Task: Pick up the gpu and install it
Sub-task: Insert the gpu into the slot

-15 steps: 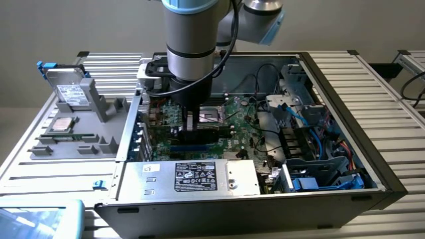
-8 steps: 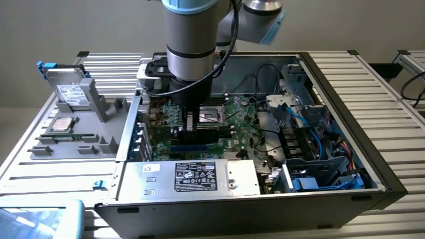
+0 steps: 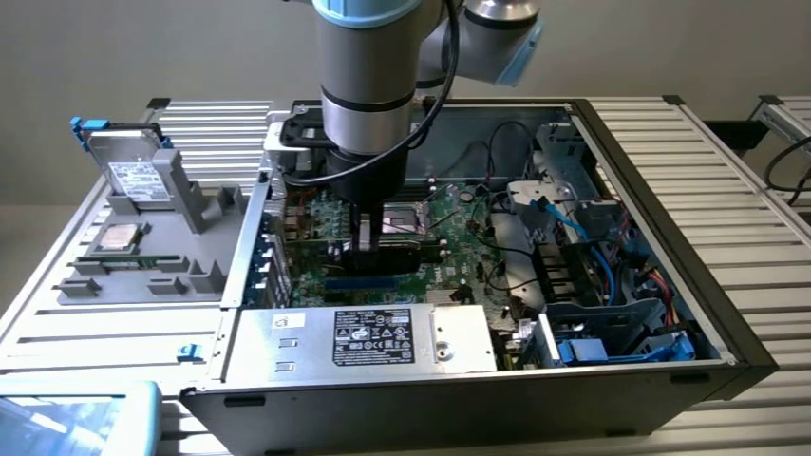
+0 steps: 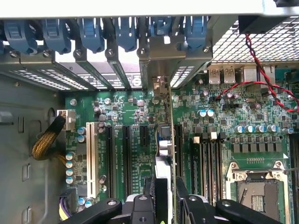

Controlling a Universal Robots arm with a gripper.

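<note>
Two risks stand out, as I judge it; the gpu [image 4: 164, 140], pinched edge-on between the fingers [image 4: 183, 196] and hanging just over the motherboard [image 4: 135, 135], could come down out of line with the long slots [image 4: 127, 158], and its lower edge would then press on a slot wall or on the small parts beside it; its metal bracket [image 4: 161, 86], close to the rear opening under the blue clips [image 4: 91, 32], could catch on the frame there and tilt the card, so that one end seats and the other rides high; a thin board gripped by its upper edge may also twist or slip in the fingers if pushed hard; the red and black wires [image 4: 254, 86] lie off to one side, apart from the card; the computer case [image 3: 659, 366] lies open on its side on a desk [image 3: 728, 161] of ribbed metal slats, with the power supply [image 3: 367, 337] at its near edge; on the exterior view's left a grey tray [image 3: 140, 261] carries a silver drive [image 3: 132, 178]; behind it all is a plain grey wall [image 3: 152, 47]
</note>
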